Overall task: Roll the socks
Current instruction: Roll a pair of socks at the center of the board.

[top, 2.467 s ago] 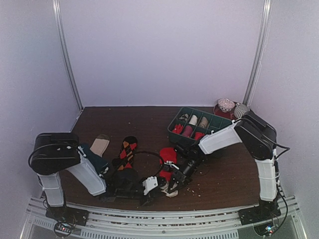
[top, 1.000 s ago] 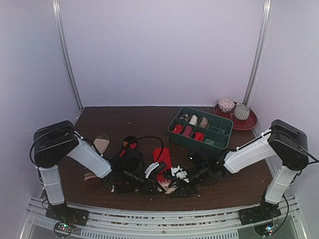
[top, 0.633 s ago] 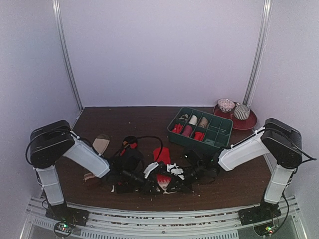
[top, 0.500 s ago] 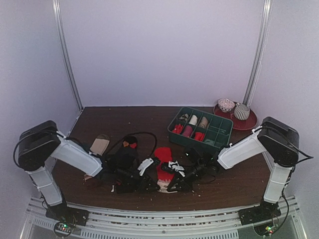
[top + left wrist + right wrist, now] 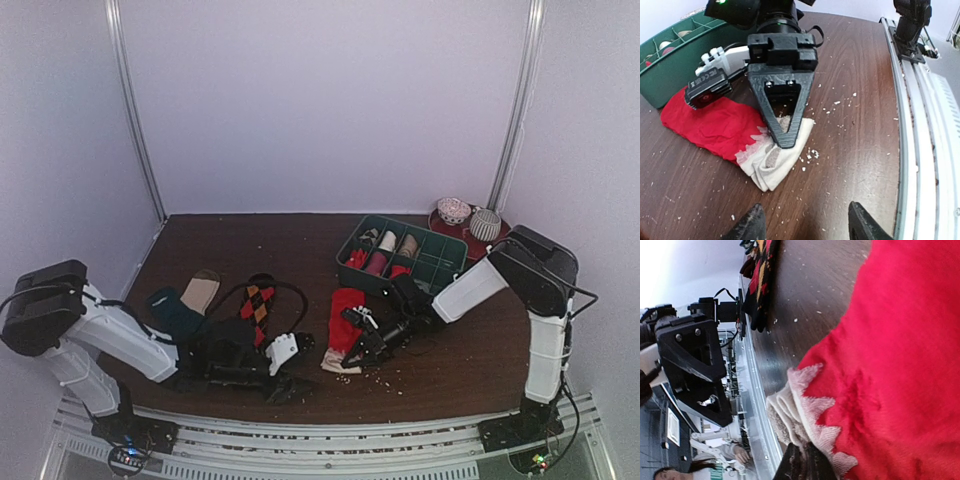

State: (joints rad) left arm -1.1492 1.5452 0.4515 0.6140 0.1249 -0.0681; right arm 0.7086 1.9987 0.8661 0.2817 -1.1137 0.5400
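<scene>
The bright red sock [image 5: 345, 308] lies flat near the table's middle, its beige cuff [image 5: 334, 362] toward the front edge. My right gripper [image 5: 352, 350] is shut on that cuff; in the right wrist view its fingers [image 5: 802, 466] pinch the folded beige cuff [image 5: 790, 412]. My left gripper [image 5: 805, 227] is open with only bare table between its tips, a short way from the cuff [image 5: 774, 165] and to its left in the top view [image 5: 295, 375]. The black argyle sock [image 5: 258, 302] lies left of the red one, apart from both grippers.
A dark teal sock with a beige end [image 5: 190, 297] lies at the left. A green divider tray [image 5: 396, 222] holding rolled socks stands behind the right arm. A red plate [image 5: 497, 247] with two cups sits back right. White crumbs dot the table; the metal rail [image 5: 920, 130] runs along the front edge.
My left gripper opened and drew back left, off the red sock. My right gripper shut on the beige cuff. The argyle sock is now uncovered.
</scene>
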